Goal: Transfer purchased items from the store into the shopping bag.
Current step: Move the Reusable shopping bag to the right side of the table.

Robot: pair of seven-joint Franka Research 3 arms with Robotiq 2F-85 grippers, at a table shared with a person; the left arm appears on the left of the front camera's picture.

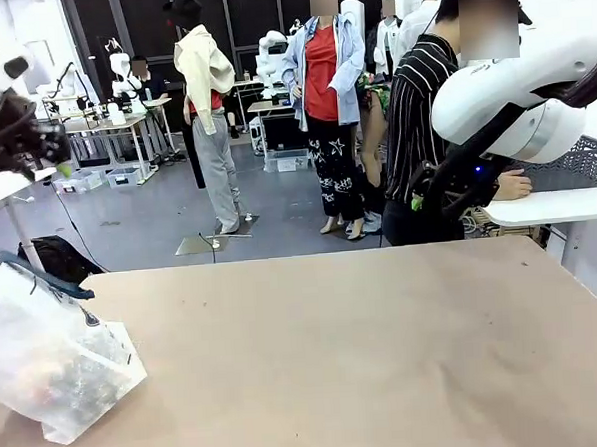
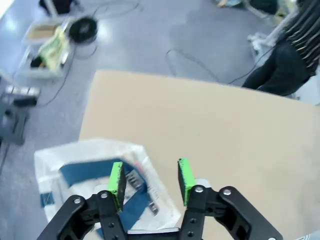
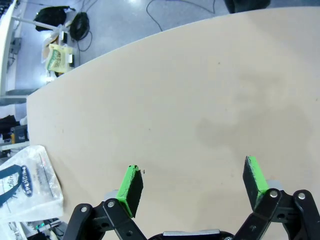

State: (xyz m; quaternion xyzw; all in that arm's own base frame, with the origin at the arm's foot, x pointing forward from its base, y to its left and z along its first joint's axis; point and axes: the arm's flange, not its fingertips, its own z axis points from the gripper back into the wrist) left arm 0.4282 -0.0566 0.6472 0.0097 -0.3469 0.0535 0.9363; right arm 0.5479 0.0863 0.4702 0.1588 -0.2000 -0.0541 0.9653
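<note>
- Clear plastic shopping bag (image 2: 95, 182) lay directly beneath my left gripper (image 2: 150, 179), jaws parted and empty.
- My right gripper (image 3: 192, 182) hung wide open, farther off.

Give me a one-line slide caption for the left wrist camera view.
Left gripper, jaws apart and holding nothing, hovers above the clear shopping bag lying at the table edge.

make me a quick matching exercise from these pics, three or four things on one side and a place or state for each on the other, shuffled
Things:
1. shopping bag
2. left pincer
3. right pincer
4. grey basket

Places or states:
a. wide open above bare tabletop
b. on the white side table by the person
c. lying at the table's left edge
d. part open above the bag

Pairs: 1-c, 2-d, 3-a, 4-b
</note>
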